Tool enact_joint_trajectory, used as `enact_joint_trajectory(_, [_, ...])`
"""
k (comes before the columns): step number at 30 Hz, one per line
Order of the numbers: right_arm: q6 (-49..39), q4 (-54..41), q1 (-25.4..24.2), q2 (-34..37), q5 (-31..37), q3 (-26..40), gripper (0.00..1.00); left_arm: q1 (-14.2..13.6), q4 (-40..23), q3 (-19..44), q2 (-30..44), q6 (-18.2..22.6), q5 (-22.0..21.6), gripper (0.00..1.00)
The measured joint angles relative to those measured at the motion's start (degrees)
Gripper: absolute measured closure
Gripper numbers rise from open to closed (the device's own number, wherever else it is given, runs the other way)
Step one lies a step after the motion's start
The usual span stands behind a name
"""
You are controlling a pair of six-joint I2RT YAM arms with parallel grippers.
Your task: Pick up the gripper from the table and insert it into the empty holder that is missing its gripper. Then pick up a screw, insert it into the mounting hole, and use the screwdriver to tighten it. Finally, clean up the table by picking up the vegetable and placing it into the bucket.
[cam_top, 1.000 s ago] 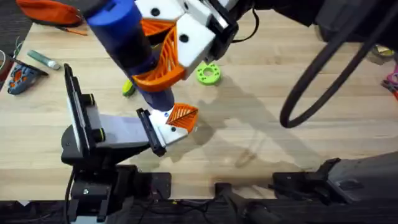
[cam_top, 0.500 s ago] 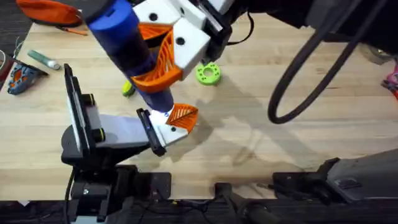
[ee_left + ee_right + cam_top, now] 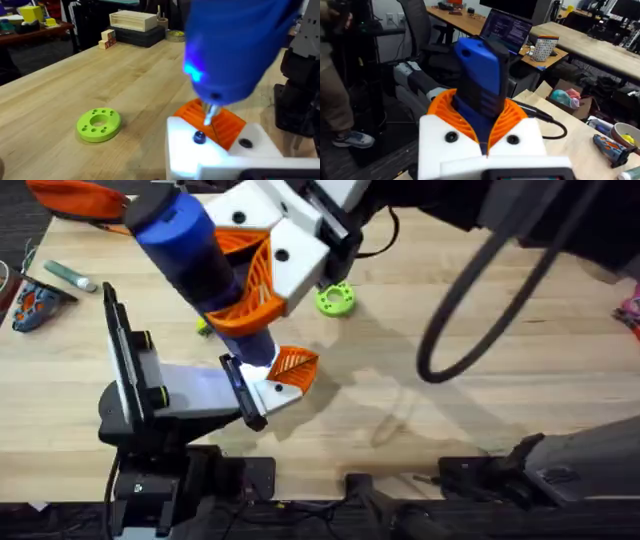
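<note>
Clamped around the screwdriver [image 3: 195, 265], my right gripper [image 3: 262, 270] shows in the overhead view at about 11 o'clock, its orange ribbed pads [image 3: 250, 280] pressed against the blue body. The screwdriver leans down toward the holder [image 3: 262, 393], a white block at the tip of my left arm, just left of centre. The orange gripper [image 3: 295, 366] sits seated in that holder, at its 1 o'clock side. A green ring-shaped disc [image 3: 335, 298] lies on the bench [image 3: 480, 410] at 12 o'clock, near my right gripper. The vegetable [image 3: 204, 327] peeks out just beside the screwdriver's lower end, mostly hidden. A grey-green marker pen [image 3: 70, 275] rests at 10 o'clock.

From my left wrist view, the screwdriver [image 3: 235, 50] hangs over the white holder [image 3: 220, 155], its thin metal tip [image 3: 210, 114] just above a dark screw head [image 3: 199, 137], and I cannot tell whether they touch. The orange gripper [image 3: 212, 121] stands behind the tip. The green disc [image 3: 98, 124] lies well apart on the bench. I cannot tell how my left gripper's fingers stand.

From my right wrist view, the screwdriver [image 3: 480, 75] rises between my orange pads [image 3: 512, 117], held tight.
</note>
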Motion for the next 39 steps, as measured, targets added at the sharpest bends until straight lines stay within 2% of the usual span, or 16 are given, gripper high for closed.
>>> enact_joint_trajectory(39, [0.72,0.36,-0.39,1.27,0.02,0.00,0.992,0.00,0.00,0.00,0.00,0.00,0.00,0.986])
